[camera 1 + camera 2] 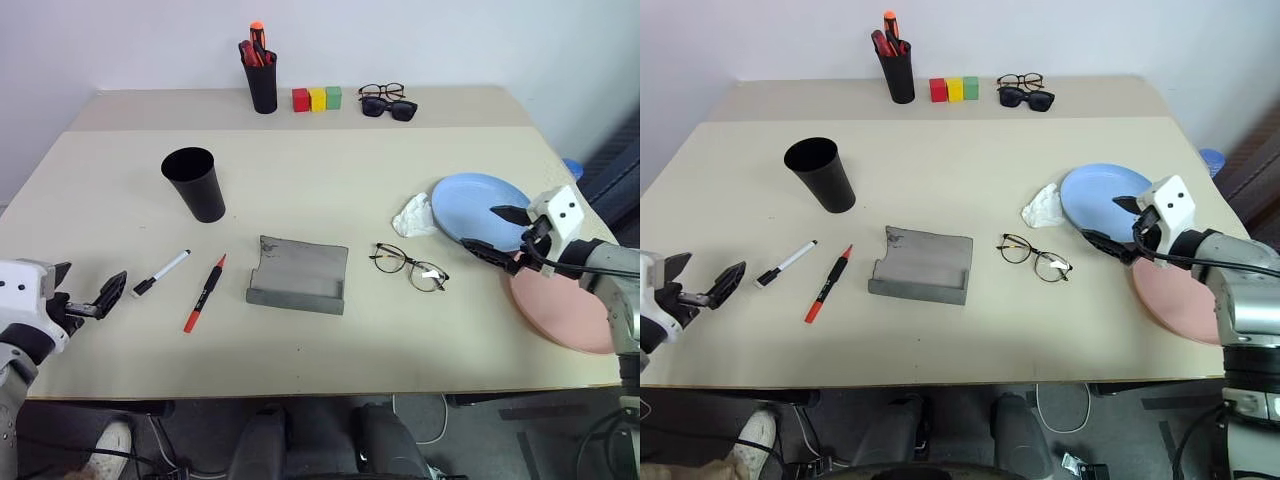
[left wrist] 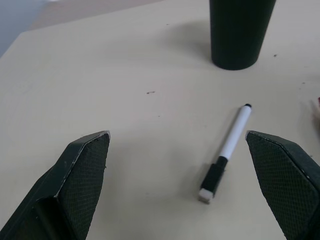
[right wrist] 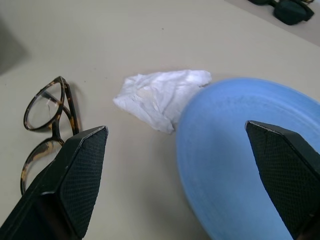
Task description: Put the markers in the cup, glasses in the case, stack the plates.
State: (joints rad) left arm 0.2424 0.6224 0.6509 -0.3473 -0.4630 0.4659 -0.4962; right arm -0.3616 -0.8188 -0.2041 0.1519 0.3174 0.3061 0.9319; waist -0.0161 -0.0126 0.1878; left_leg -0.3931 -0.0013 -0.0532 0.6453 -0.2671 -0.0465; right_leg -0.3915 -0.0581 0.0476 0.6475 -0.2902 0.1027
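The black cup stands upright at the left. In front of it lie the white marker and the red marker. My left gripper hovers open just left of the white marker, holding nothing. The grey case lies open at the centre, and the tortoiseshell-framed glasses rest to its right. My right gripper is open over the near edge of the blue plate, empty. The pink plate lies at the table's right edge, partly hidden by my right arm.
A crumpled white tissue touches the blue plate's left rim. At the back stand a black holder of red-orange pens, three coloured blocks, black sunglasses and a black-rimmed pair.
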